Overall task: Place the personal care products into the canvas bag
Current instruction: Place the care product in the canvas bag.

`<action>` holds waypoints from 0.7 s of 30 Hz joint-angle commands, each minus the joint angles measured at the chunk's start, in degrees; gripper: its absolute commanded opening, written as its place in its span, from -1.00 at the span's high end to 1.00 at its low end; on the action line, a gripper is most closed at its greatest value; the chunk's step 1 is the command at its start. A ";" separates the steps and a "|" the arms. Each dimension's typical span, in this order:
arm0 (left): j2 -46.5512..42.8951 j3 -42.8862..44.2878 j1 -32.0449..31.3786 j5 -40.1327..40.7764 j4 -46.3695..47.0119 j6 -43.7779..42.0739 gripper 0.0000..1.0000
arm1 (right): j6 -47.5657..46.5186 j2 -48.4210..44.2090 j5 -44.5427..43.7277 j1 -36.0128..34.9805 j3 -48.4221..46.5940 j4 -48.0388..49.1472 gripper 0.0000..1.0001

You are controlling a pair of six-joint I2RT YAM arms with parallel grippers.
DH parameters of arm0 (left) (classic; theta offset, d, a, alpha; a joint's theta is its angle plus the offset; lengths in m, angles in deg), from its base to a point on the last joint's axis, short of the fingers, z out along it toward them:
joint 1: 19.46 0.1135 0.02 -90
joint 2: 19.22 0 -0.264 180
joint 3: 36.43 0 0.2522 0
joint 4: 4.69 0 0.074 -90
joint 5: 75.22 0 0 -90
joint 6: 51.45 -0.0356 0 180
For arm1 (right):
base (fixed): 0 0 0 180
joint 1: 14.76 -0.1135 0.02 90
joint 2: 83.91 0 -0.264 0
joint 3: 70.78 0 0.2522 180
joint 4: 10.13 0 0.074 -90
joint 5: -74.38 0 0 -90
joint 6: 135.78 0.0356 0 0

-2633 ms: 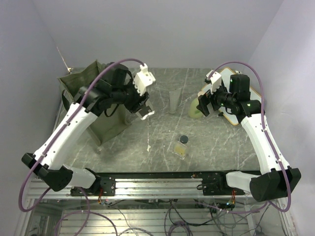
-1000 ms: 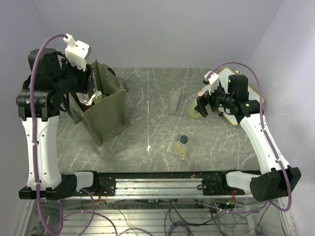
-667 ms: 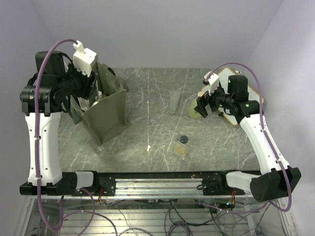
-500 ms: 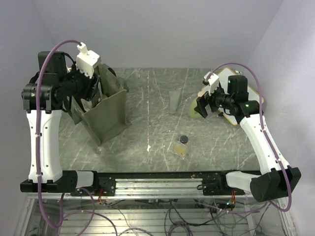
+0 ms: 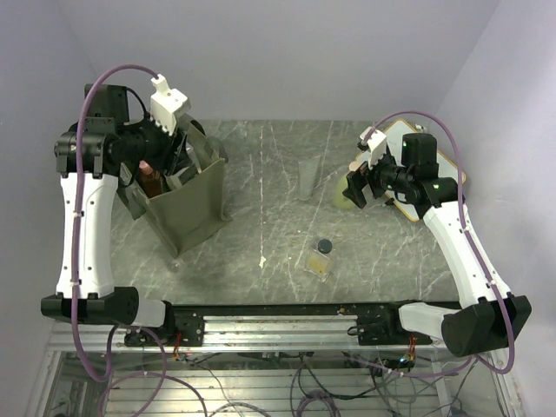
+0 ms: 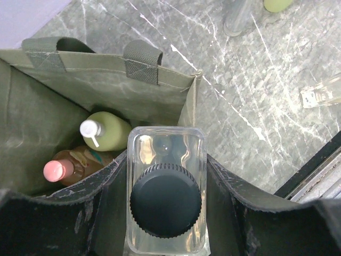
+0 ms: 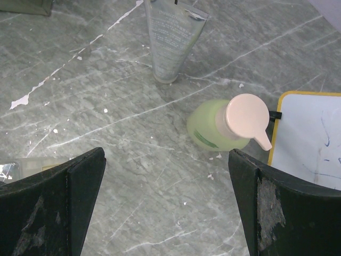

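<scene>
Swung left since earlier, my left claw (image 6: 166, 224) now hangs over the canvas bag (image 6: 106, 80), clenched on a clear square bottle (image 6: 166, 160); orange bottle (image 6: 74, 166) and green bottle (image 6: 109, 133) lie below it. Drop seems next. My right claw (image 7: 168, 200) gapes released above the pump bottle (image 7: 213, 130).

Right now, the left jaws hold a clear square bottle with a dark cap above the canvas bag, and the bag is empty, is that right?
Not quite: the canvas bag is not empty. The left wrist view shows a yellow-green bottle and an orange bottle inside it. The left jaws do hold the clear square bottle above it.
</scene>
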 commanded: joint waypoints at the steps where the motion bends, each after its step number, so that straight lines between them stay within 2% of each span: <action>1: 0.24 -0.38 0.40 -6.05 8.13 0.80 0.86 | -0.49 -0.79 0.62 -0.28 0.62 0.81 -1.00; 16: 2.41 -7.04 0.44 -8.06 12.48 -1.42 0.86 | -0.28 0.02 0.62 -0.72 0.13 0.72 -1.00; 21: 3.60 -7.33 0.40 -8.60 10.88 -2.04 0.86 | -0.19 0.07 0.62 -0.78 0.00 0.47 -1.00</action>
